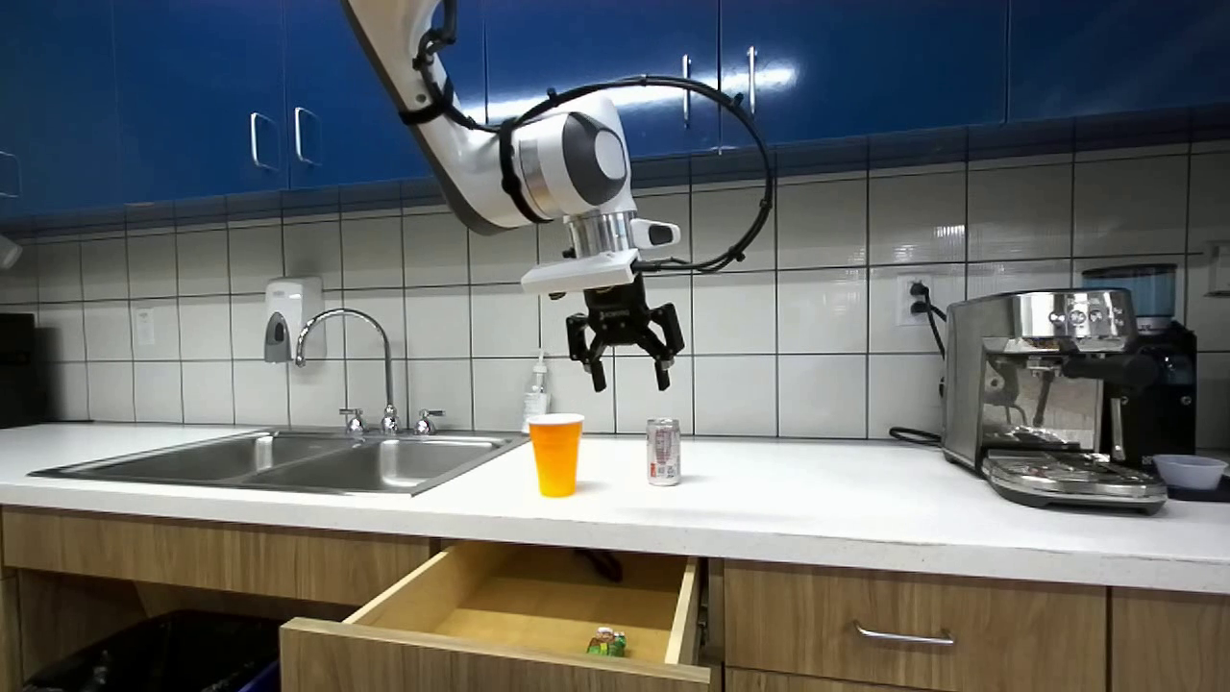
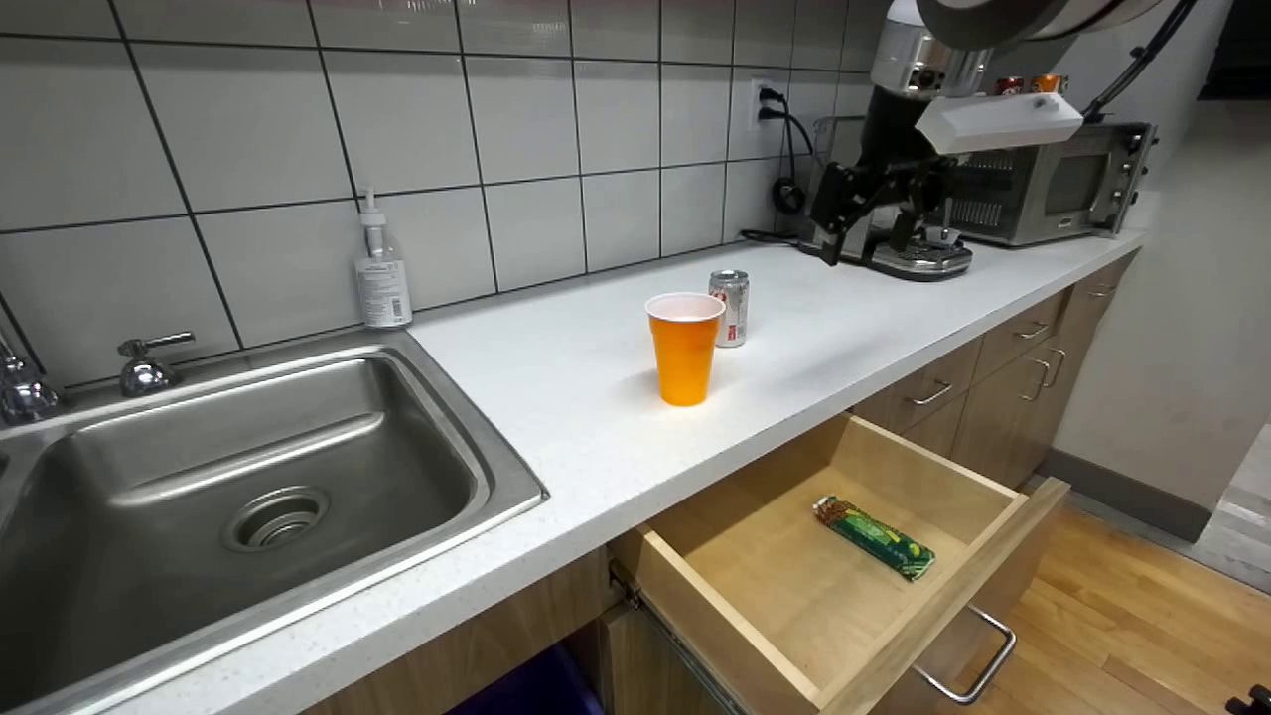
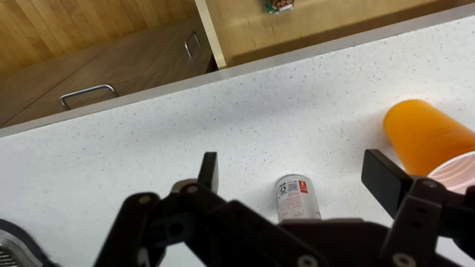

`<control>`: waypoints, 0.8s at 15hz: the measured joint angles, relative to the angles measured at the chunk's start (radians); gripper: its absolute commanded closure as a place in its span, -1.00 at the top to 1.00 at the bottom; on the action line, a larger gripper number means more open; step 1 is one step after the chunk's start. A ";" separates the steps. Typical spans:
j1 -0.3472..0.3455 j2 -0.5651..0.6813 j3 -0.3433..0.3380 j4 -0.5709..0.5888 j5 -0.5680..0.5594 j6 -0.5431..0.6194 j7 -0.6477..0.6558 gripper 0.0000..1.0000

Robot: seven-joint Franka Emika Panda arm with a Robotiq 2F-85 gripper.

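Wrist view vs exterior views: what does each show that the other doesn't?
Wrist view only: the QR code made out on the can.

Exterior views only: sink, pump bottle, tiled wall, robot arm.

Both: can, open gripper, orange cup, counter, and the pulled-out drawer with a snack packet, which the wrist view cuts off.

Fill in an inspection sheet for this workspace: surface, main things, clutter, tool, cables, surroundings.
Surface: white counter; drawer beneath it pulled open.
Main things: can and cup, both upright on the counter, apart.
Clutter: wrapped bar lying in the drawer.
Tool: open, holding nothing, raised above the counter, apart from both.
Cables: black cable looped beside the arm; power cords plugged into the outlet.
Surroundings: sink, pump bottle, coffee machine, blue cabinets.
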 measured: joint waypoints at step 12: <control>-0.027 0.217 -0.015 0.273 0.020 -0.020 -0.015 1.00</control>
